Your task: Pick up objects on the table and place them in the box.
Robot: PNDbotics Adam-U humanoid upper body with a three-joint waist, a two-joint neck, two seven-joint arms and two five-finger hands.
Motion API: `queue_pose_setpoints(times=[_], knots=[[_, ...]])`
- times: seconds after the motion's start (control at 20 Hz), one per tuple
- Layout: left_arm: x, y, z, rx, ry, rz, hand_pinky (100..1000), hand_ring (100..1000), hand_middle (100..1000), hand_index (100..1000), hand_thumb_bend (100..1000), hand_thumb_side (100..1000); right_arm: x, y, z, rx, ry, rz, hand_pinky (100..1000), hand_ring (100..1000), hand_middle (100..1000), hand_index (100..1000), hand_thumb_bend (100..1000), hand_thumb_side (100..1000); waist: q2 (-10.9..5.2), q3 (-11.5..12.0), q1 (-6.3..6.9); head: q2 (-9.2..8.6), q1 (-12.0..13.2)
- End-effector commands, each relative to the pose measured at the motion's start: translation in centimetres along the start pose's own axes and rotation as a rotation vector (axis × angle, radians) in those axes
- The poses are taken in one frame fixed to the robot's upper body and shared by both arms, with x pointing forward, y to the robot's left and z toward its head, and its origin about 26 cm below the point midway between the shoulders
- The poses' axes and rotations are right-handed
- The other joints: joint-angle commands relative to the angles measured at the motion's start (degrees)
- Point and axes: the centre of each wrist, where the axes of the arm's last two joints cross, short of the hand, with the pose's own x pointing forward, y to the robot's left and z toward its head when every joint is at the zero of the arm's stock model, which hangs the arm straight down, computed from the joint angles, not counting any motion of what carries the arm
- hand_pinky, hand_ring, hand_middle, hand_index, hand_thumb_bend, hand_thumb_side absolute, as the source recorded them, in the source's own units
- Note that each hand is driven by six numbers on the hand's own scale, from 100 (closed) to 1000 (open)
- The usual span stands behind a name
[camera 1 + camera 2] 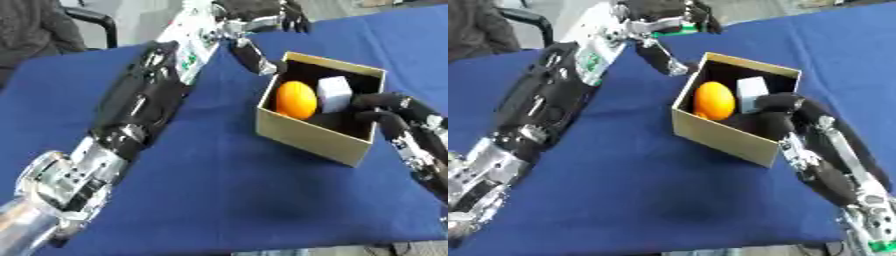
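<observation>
Right hand (389,112): nearest the camera, it comes in from the right and hangs over the near-right rim of the box, dark fingers curled down into the opening. Whether they grip anything is hidden by the box wall; it reads as a release or a withdrawal, but that is a judgement.
Box (308,135): one, tan card, open-topped, standing on the blue tablecloth (227,200), turned corner-on to the robot, probably so that either arm can reach in.
Orange ball (296,99): one, already inside, against the left wall.
White block (334,93): one, inside, just beside the ball on its right.
Left hand (262,15): farthest off, beyond the box's far-left corner, fingers curled downward over the cloth. A trace of green shows beneath it in the right eye view; what it is cannot be told, nor whether the hand holds it.
Loose objects on the cloth: none clearly seen.
</observation>
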Motion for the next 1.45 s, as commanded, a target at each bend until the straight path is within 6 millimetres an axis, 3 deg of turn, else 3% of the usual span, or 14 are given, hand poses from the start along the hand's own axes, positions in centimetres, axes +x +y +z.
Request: queue_pose_setpoints(times=[0.05,0.15,0.3,0.55,1.0,1.45], knots=[[0.0,3.3,4.2,0.203,0.012,0.043,728,695,673,836,269,234,0.5,-0.7,-0.1,-0.025,-0.016,0.026,798,885,743,814,100,727,-0.85,0.8,-0.69,-0.29,-0.6],[0.4,2.7,7.3,0.308,0.040,0.130,713,687,659,827,220,264,0.5,-0.9,-0.1,-0.039,-0.015,0.031,798,885,744,818,100,727,-0.64,1.8,-0.87,-0.20,-0.9],[1.3,1.2,11.3,0.446,0.113,0.252,697,681,650,823,233,362,0.6,-1.2,0.0,-0.061,-0.013,0.038,797,885,742,826,100,724,-0.30,2.9,-1.14,-0.02,-1.3],[3.2,-1.8,14.8,0.608,0.218,0.396,680,670,630,810,219,430,0.6,-1.4,0.1,-0.093,-0.012,0.044,796,883,741,837,100,721,0.12,3.9,-1.69,0.38,-1.1],[4.9,-6.9,16.4,0.683,0.333,0.586,658,650,609,802,201,492,0.6,-1.4,0.0,-0.113,-0.007,0.042,793,879,740,845,100,725,0.83,5.2,-1.94,0.83,-0.7],[5.7,-8.9,16.5,0.673,0.345,0.678,656,649,612,807,197,522,0.5,-1.3,0.0,-0.115,-0.005,0.042,793,878,739,840,100,726,1.11,5.5,-1.98,1.39,-0.8]])
